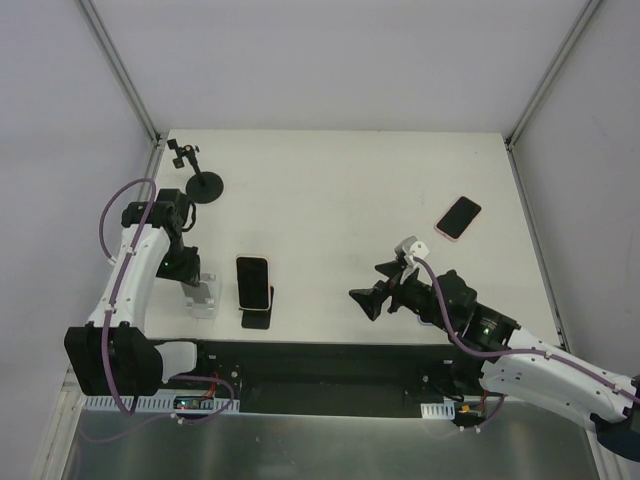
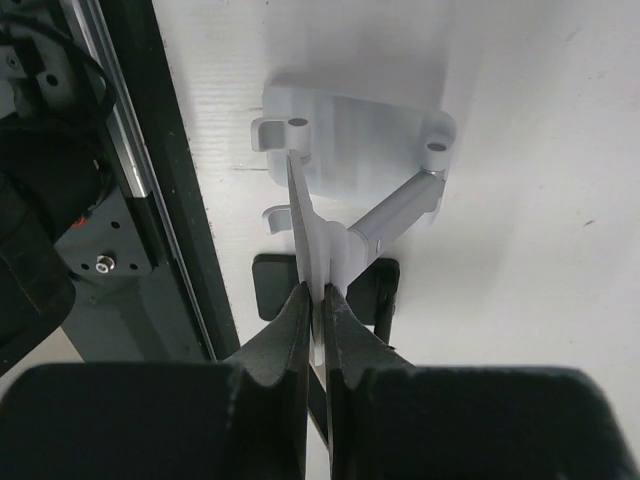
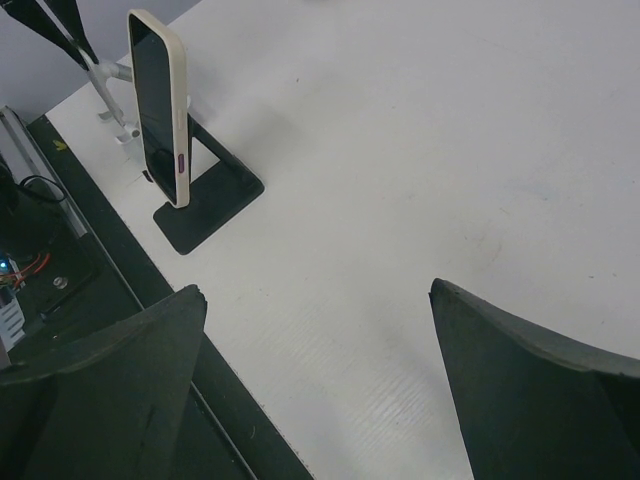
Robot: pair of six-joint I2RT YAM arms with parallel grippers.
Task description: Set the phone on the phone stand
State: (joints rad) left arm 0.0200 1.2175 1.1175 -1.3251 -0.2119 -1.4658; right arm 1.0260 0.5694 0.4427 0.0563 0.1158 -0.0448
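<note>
Count: 2 phones, 3 stands, 2 arms. All places are given relative to the black stand [image 1: 258, 318], which sits at the near edge of the table [image 1: 350, 180], left of centre.

Phones:
- The cream-cased phone [image 1: 253, 281] is on the black stand, propped near upright in portrait with its dark screen facing the near edge of the table. The right wrist view shows its lower edge at the foot of the stand's base plate.
- The pink-cased phone [image 1: 459, 217] lies flat on the table, well apart from the black stand, to the far right. It is not on any stand, and nothing touches it.

Stands:
- The black stand is occupied, as noted above.
- The white stand [image 1: 204, 298] is just beside the black stand on its left. It has a hinged arm and a thin back plate.
- The round-base stand [image 1: 207, 186] is black, with a small clamp head. It stands well beyond the black stand, toward the far left corner.

Left gripper [image 2: 318, 300]: the jaws are closed down to a thin gap, pinching the edge of the white stand's thin plate.

Right gripper [image 1: 378, 288]: it hangs to the right of the black stand, pointing toward it. The fingers are spread wide with nothing between them, and bare table shows in the gap in its wrist view.
</note>
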